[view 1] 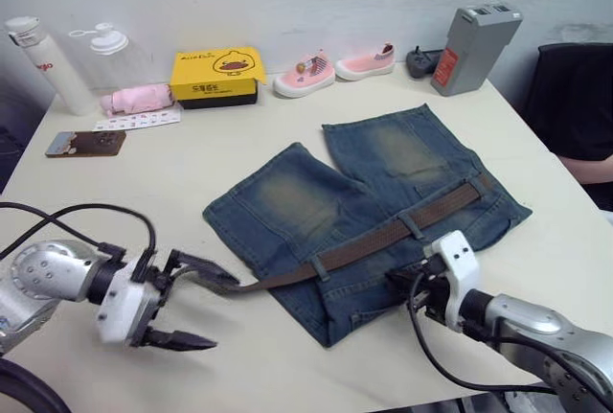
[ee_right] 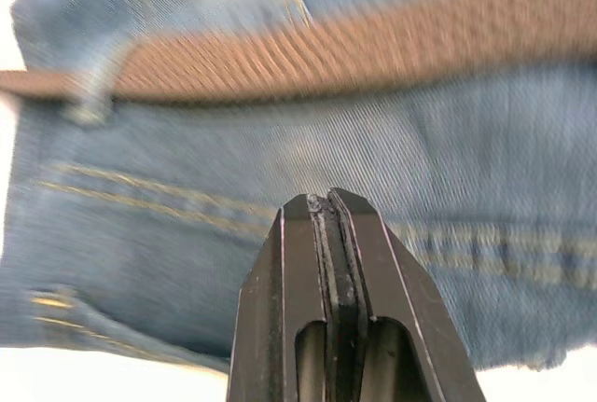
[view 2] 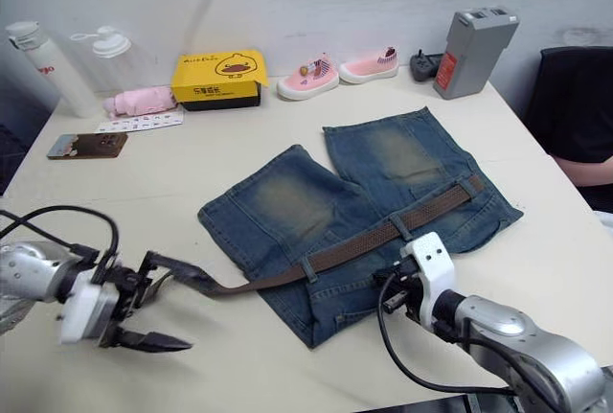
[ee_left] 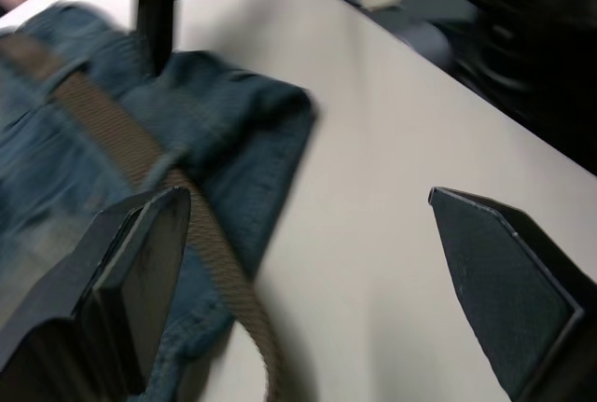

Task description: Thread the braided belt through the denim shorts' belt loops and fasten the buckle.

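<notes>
Braided belt (view 1: 393, 233) lying through the belt loops (view 1: 320, 266) of the denim shorts (view 1: 364, 212), flat on the tabletop (view 1: 172, 164).

We see the left end effector (view 1: 182, 309) with fingers spread wide, the belt's free end resting against its upper finger (view 1: 206, 271) but not pinched; the right end effector (ee_right: 328, 225) has fingers pressed together with nothing between, hovering over denim just short of the strap. We judge the belt light, limp and fairly grippy, the shorts soft and apt to bunch; hold the strap flat near its tip, just ahead of the left fingers.
</notes>
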